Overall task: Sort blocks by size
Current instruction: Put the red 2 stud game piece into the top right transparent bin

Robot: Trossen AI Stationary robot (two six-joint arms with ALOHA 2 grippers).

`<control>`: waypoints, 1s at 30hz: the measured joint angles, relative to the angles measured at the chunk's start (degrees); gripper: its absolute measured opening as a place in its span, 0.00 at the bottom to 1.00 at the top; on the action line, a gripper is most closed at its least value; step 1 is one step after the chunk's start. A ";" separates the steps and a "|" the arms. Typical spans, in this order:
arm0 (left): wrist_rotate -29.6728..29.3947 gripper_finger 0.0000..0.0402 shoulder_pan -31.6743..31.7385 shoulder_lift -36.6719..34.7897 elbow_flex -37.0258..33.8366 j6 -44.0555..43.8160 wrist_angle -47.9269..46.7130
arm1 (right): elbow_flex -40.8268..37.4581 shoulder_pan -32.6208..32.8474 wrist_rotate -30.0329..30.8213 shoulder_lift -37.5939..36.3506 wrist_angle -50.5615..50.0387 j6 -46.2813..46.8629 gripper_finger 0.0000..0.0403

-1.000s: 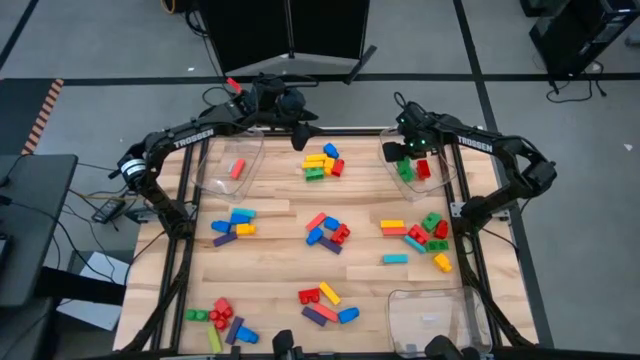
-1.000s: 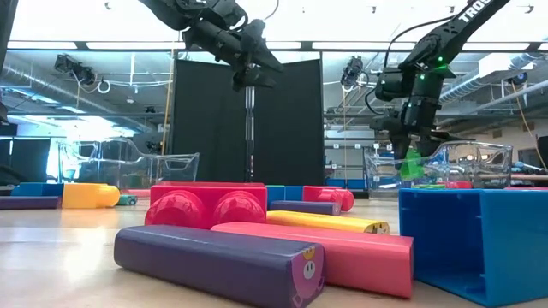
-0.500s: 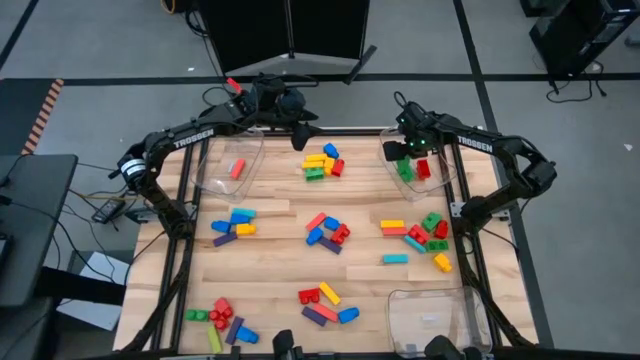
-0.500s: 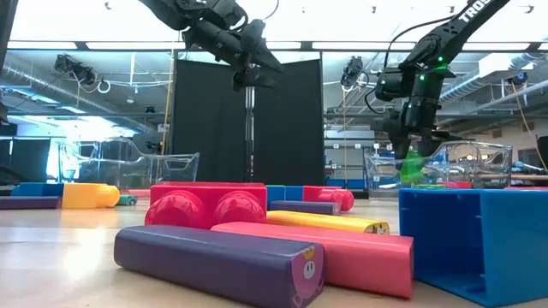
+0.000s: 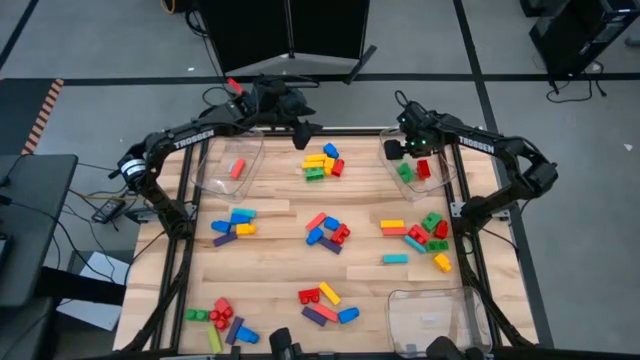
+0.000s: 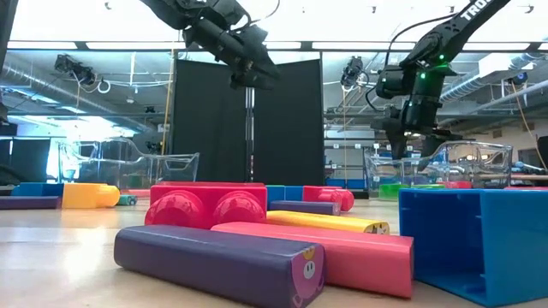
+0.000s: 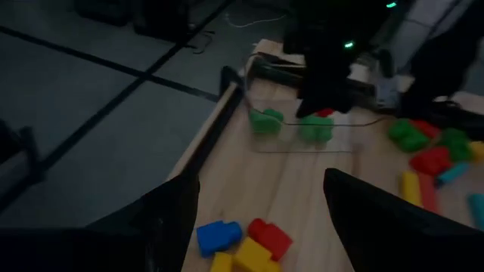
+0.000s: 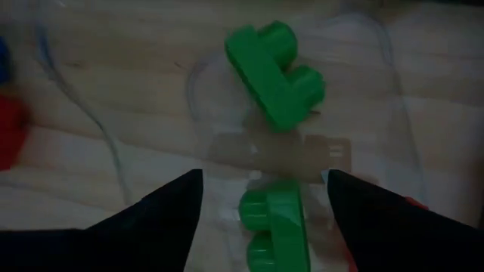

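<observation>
While our right pincer [image 5: 403,150] hangs wide and empty above the clear bin [image 5: 440,180], our "TROSSEN"-lettered left pincer [image 5: 302,131] gapes high over the table.

Overhead cam looks straight down on the whole tabletop [image 5: 270,225]; low one sits at surface level, blocks [image 6: 257,239] right up close (both wrist cams catch the same clear bin [image 8: 363,113]).

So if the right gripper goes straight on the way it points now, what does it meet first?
Probably the green brick lying in the clear bin under the open right gripper; how far off it lies is unclear.
</observation>
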 joint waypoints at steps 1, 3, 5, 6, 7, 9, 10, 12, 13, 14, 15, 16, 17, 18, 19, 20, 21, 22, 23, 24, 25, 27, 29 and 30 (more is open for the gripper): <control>-1.01 0.72 -0.26 0.00 0.00 0.02 -0.02 | 0.00 0.00 0.01 -0.72 -0.03 0.01 0.74; -2.54 0.72 -0.81 0.00 0.00 0.05 -0.04 | 0.00 -0.01 0.01 -2.48 0.01 0.18 0.75; -4.12 0.72 -1.30 0.00 0.00 0.51 -0.31 | 0.00 0.00 0.01 -4.63 -0.03 1.03 0.75; -4.67 0.72 -1.57 0.00 0.00 1.18 -0.69 | 0.00 0.01 0.01 -5.90 -0.02 1.61 0.75; -5.40 0.72 -1.74 0.00 0.00 1.81 -1.24 | 0.00 0.14 0.01 -7.29 -0.02 2.22 0.75; -6.35 0.72 -2.25 0.00 0.00 2.70 -2.36 | 0.00 0.62 0.39 -10.05 -0.04 3.30 0.74; -6.50 0.72 -2.42 0.00 0.00 2.80 -2.91 | 0.00 1.06 0.78 -11.57 -0.04 3.97 0.73; -6.72 0.72 -2.84 0.00 0.00 2.84 -3.95 | 0.00 2.22 1.85 -14.57 -0.12 5.23 0.72; -6.71 0.72 -3.11 -0.06 0.00 2.98 -4.72 | 0.00 2.93 2.43 -16.08 -0.20 5.97 0.72; -6.73 0.72 -3.41 -0.32 -0.01 3.47 -5.81 | 0.00 3.81 3.22 -17.55 -0.25 6.78 0.71; -6.91 0.72 -3.82 -0.67 -0.02 4.18 -6.85 | 0.00 4.74 4.08 -18.92 -0.37 7.43 0.71; -7.61 0.72 -4.31 -1.23 -0.02 4.48 -7.49 | 0.00 5.84 5.02 -20.28 -0.54 8.11 0.70; -8.65 0.72 -4.81 -1.97 -0.02 4.93 -8.40 | 0.00 6.93 5.93 -21.58 -0.83 8.83 0.70; -10.28 0.72 -5.37 -2.90 -0.02 5.32 -9.53 | 0.00 8.09 7.02 -22.77 -1.40 9.63 0.70; -12.83 0.72 -5.91 -3.69 -0.02 5.40 -10.45 | 0.00 9.25 8.17 -23.82 -2.11 10.48 0.69; -15.48 0.72 -6.51 -4.50 -0.01 5.34 -11.25 | 0.00 10.40 9.27 -24.77 -2.84 11.27 0.69; -17.81 0.72 -6.98 -5.33 0.00 4.84 -12.67 | 0.00 11.52 10.14 -25.61 -3.59 11.92 0.68; -19.59 0.72 -7.32 -6.17 -0.01 3.86 -14.58 | 0.00 12.62 10.96 -26.34 -4.30 12.28 0.67; -20.62 0.72 -7.76 -7.05 -0.02 2.45 -16.11 | 0.01 13.68 11.30 -26.98 -4.97 12.57 0.67; -21.13 0.72 -8.14 -7.97 -0.02 0.85 -17.42 | 0.02 14.69 11.42 -27.53 -5.69 12.65 0.66; -21.44 0.72 -8.62 -8.90 -0.02 -0.94 -18.92 | 0.02 15.67 11.44 -27.96 -6.39 12.69 0.66; -21.53 0.72 -9.97 -10.81 -0.06 -4.86 -22.62 | 0.02 17.69 11.44 -28.64 -7.25 12.75 0.64; -23.74 0.72 -12.10 -12.56 -0.91 -9.55 -25.57 | 0.02 19.74 11.48 -29.16 -7.98 12.77 0.63; -26.12 0.72 -13.61 -13.32 -1.31 -12.25 -27.40 | 0.02 20.77 11.47 -29.37 -8.25 12.77 0.62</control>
